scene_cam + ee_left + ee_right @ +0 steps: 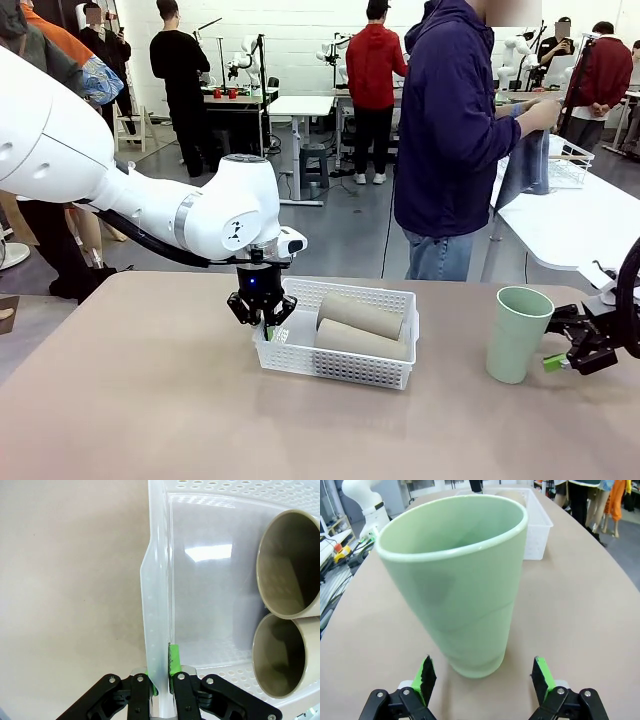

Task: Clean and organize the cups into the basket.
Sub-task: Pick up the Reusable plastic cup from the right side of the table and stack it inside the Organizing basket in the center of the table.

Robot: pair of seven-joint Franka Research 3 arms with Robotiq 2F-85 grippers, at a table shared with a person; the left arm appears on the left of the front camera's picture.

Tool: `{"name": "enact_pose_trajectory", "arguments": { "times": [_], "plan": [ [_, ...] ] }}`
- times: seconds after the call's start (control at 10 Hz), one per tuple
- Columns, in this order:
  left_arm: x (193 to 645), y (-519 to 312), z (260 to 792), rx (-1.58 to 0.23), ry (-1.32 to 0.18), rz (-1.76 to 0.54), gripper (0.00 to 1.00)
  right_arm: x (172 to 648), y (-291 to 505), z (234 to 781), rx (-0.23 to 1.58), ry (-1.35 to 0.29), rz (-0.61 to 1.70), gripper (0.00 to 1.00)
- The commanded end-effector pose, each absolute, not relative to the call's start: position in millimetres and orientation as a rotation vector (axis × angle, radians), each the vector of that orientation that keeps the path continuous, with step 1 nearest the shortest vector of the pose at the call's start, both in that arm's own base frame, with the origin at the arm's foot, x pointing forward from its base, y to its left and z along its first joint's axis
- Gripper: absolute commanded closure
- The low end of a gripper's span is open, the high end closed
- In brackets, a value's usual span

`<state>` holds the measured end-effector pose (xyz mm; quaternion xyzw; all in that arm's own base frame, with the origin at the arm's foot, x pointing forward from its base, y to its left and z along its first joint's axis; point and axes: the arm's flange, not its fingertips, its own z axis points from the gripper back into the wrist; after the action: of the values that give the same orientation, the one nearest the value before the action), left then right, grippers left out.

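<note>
The white lattice basket [345,362] sits mid-table with two tan cups [362,316] [360,340] lying on their sides in it, their open mouths [290,562] [280,655] facing the left wrist camera. My left gripper [263,318] is shut on the basket's left rim [159,630], one finger on each side of the wall. A mint green cup [517,333] stands upright on the table at the right. My right gripper [562,352] is open just beside it, its green pads [426,672] wide apart in front of the cup's base [470,605].
A person in a dark blue jacket [455,130] stands at the far side handling a cloth. A white table with a wire basket [570,165] lies behind on the right. Bare tabletop [150,400] spreads to the left and front.
</note>
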<state>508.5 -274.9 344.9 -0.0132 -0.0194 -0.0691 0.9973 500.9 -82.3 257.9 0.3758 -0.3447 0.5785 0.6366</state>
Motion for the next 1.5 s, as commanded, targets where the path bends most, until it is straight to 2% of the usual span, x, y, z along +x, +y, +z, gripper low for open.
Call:
{"name": "enact_pose_trajectory", "arguments": {
  "times": [0.0, 0.9, 1.0, 1.1, 1.2, 1.3, 1.4],
  "plan": [
    [509, -272, 344, -0.021, -0.039, -0.139, 1.0, 512, -71, 250, 0.874, -0.83, 1.326, 0.0],
    [509, -272, 344, -0.021, -0.039, -0.139, 1.0, 528, -16, 235, 0.937, -0.876, 1.414, 0.0],
    [509, -272, 344, -0.021, -0.039, -0.139, 1.0, 528, -15, 234, 0.941, -0.884, 1.422, 0.59],
    [509, -272, 344, -0.021, -0.039, -0.139, 1.0, 528, -16, 232, 0.943, -0.885, 1.424, 0.59],
    [509, -272, 344, -0.021, -0.039, -0.139, 1.0, 529, -16, 232, 0.944, -0.885, 1.422, 1.0],
    [509, -272, 344, -0.021, -0.039, -0.139, 1.0, 528, -17, 233, 0.945, -0.885, 1.422, 0.64],
    [509, -272, 344, -0.021, -0.039, -0.139, 1.0, 528, -17, 232, 0.943, -0.885, 1.421, 1.0]
  ]
}}
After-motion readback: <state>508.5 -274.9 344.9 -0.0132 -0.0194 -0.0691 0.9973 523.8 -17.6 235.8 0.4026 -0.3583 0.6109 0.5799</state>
